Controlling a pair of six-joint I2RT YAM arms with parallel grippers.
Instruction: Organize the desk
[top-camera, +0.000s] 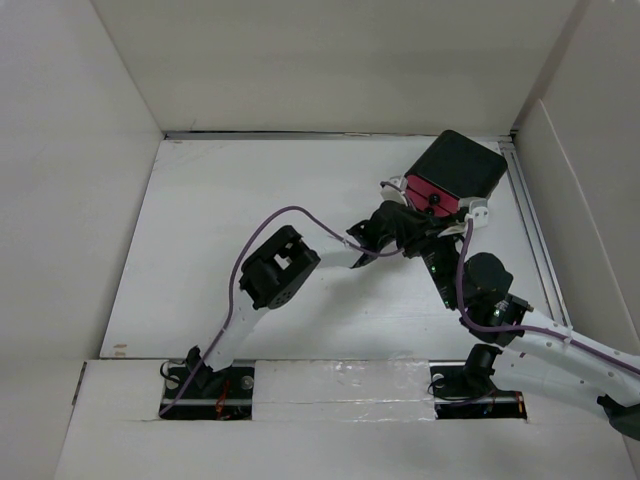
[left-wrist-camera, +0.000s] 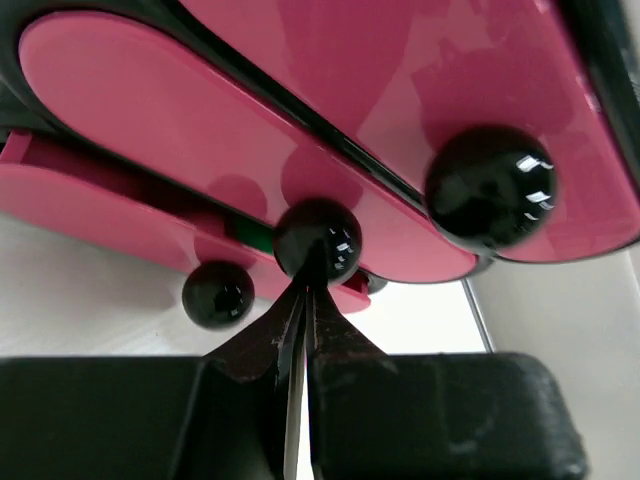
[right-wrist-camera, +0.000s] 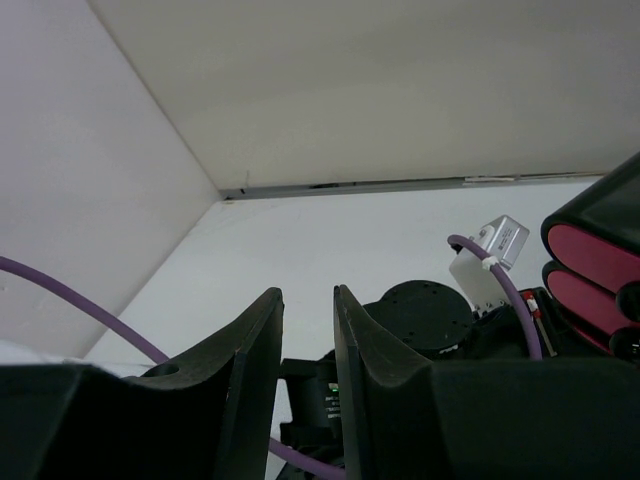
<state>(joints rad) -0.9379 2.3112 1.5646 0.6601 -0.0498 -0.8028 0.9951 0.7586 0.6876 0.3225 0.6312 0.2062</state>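
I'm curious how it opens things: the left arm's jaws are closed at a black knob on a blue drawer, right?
Not quite: the drawer is pink, not blue. The left wrist view shows the jaws of the left arm closed at a black knob on that pink drawer.

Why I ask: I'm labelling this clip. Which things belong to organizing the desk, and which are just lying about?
Job in hand:
- desk
- black box with pink drawers
- middle black knob
- left tool, shut, tips at that knob

Just about:
- right tool, open and empty
- purple cable
- white walls
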